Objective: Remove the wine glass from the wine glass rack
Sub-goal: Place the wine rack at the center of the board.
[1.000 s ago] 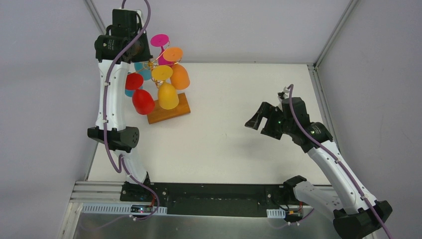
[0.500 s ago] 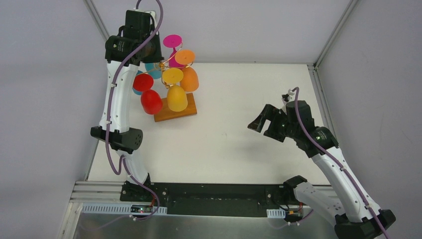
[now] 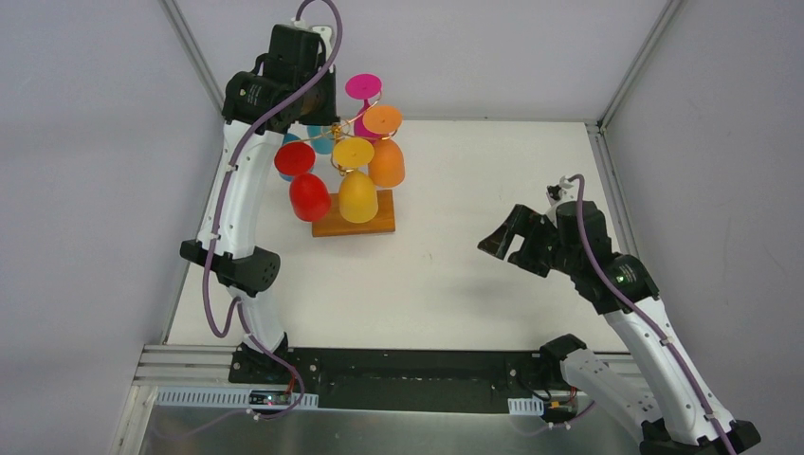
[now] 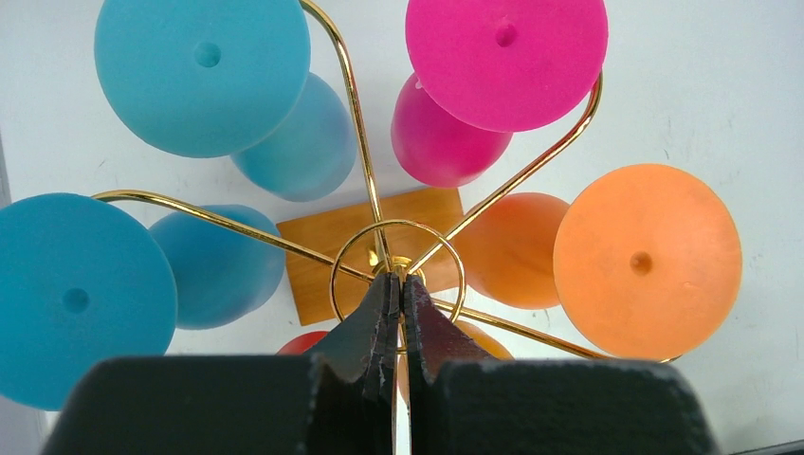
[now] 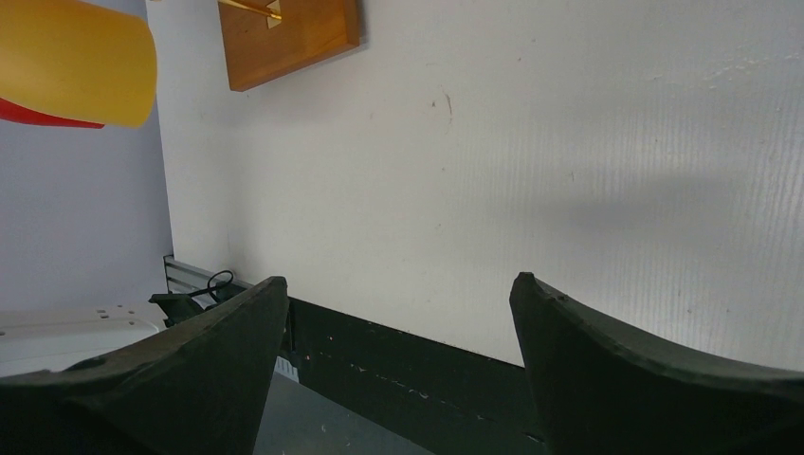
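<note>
The wine glass rack is gold wire on an orange-brown wooden base, at the table's back left. Upside-down wine glasses hang on it: magenta, orange, yellow, red and blue. My left gripper is above the rack. In the left wrist view it is shut on the gold top ring at the stem. My right gripper is open and empty over the table's right half, far from the rack. Its view shows the base and the yellow glass.
Grey walls with metal frame posts close in the table at the back and sides. The black rail with the arm bases runs along the near edge. The white tabletop lies between the rack and the right gripper.
</note>
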Tool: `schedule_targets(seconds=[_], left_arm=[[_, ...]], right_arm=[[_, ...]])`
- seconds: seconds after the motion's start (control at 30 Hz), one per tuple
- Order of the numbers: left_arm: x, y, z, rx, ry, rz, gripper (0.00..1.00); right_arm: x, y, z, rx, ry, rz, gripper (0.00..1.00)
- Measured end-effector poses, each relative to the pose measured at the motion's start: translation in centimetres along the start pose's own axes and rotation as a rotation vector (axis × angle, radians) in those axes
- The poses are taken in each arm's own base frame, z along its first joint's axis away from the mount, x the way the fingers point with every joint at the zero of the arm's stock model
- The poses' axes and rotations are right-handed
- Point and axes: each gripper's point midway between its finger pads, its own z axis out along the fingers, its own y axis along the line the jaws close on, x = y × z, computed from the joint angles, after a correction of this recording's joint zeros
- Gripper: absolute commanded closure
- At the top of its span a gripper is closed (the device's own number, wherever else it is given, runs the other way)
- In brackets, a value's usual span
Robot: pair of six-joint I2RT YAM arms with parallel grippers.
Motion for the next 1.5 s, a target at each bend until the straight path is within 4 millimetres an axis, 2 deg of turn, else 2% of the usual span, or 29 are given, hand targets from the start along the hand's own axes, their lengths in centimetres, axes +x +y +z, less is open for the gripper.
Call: schedule_targets(seconds=[0.6, 0.93, 1.07, 1.17, 1.5], left_arm=[[0.8, -6.6, -1.0, 0.132, -0.017, 0.065, 1.0], [0.6, -9.0, -1.6, 0.187, -0.042, 0.083, 1.0], [-2.6, -10.8, -2.8, 0.245, -0.174, 0.05, 1.0], [-4.0, -11.7, -3.7, 0.276, -0.233, 0.033, 1.0], [-4.7, -12.2, -3.9, 0.292, -0.262, 0.024, 1.0]], right_arm=[[0.5, -0.7, -1.9, 0.006, -0.031, 0.002, 0.09], [1.0, -1.2, -2.9, 0.012, -0.044, 0.001, 0.09], [1.2, -1.4, -3.1, 0.019, -0.041, 0.003, 0.09], [1.4, -1.6, -3.3, 0.023, -0.039, 0.003, 0.09], [1.6, -1.7, -4.1, 0.029, -0.046, 0.002, 0.09]])
